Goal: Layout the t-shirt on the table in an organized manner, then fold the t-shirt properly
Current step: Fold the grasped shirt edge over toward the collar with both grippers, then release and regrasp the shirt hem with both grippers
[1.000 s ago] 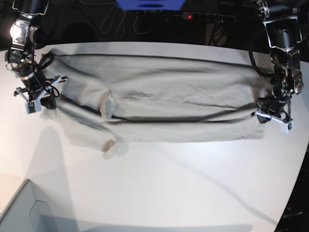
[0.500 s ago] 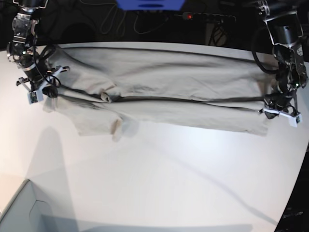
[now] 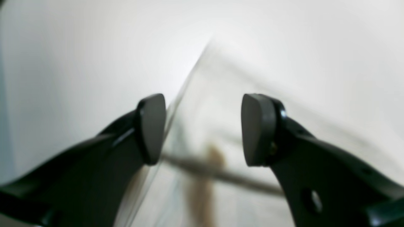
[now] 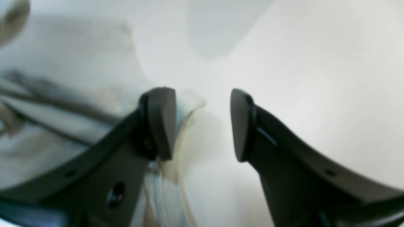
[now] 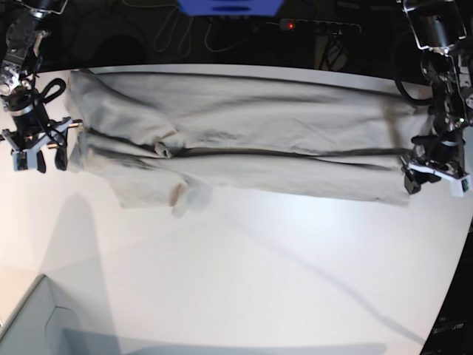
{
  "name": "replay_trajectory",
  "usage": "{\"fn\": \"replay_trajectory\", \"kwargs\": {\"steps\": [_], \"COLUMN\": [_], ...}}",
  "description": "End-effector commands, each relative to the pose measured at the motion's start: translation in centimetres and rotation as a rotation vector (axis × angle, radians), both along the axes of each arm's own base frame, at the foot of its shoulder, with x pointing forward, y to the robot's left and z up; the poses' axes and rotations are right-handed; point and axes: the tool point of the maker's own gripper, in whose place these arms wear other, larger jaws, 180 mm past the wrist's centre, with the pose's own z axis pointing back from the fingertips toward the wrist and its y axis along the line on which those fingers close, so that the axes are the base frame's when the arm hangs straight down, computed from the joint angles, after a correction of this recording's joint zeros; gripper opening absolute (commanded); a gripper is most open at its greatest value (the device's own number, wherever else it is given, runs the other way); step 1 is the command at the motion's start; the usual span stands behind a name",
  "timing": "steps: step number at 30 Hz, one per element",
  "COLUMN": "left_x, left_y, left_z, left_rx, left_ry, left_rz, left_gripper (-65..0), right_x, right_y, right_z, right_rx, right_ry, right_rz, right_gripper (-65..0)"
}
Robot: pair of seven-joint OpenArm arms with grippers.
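Note:
The beige-grey t-shirt (image 5: pixel 244 148) lies stretched lengthwise across the far half of the white table (image 5: pixel 244 274), with a long crease through its middle and a sleeve flap at the lower left. My right gripper (image 5: pixel 50 157) stands open just off the shirt's left end; in its wrist view (image 4: pixel 202 124) a fabric corner (image 4: pixel 63 63) lies beside one finger. At the shirt's right end my left gripper (image 5: pixel 429 176) is open too. Its wrist view (image 3: pixel 202 129) shows the blurred shirt edge (image 3: pixel 205 104) under the spread jaws, nothing pinched.
A grey box corner (image 5: pixel 29 325) sits at the near left. Behind the table lie a power strip (image 5: pixel 310 26) with a red light, cables and a blue object (image 5: pixel 229 7). The table's edge curves away at the right.
Both grippers have opened and let go of the shirt's ends. The shirt has been pulled straighter and now rests flat, and both arms have shifted slightly outward.

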Motion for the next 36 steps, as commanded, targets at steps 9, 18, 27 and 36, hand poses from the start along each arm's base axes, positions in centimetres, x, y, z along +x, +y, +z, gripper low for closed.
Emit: {"fn": "replay_trajectory", "kwargs": {"steps": [9, 18, 27, 36], "left_x": [6.2, 9.0, 9.3, 8.0], "left_y": [2.2, 1.3, 0.9, 1.1], "left_z": [0.5, -2.9, -3.3, -5.6], "left_rx": [-0.001, -0.022, -0.042, -0.065], "left_ry": [-0.002, 0.149, 0.164, 0.18], "left_rz": [0.049, 0.042, 0.041, 0.079], "left_gripper": [-27.6, -27.6, -36.1, -64.2], "right_x": [4.3, 4.8, 5.4, 6.3], "right_y": [1.2, 1.8, 1.6, 1.6], "right_z": [2.9, 2.6, 3.3, 3.8], "right_rx": [-0.006, 0.001, -0.003, -0.001], "right_ry": [-0.05, -0.017, -0.037, -0.054], "right_rz": [0.026, 0.027, 0.027, 0.027], "right_gripper": [-36.3, -36.4, -36.5, -36.4]}}
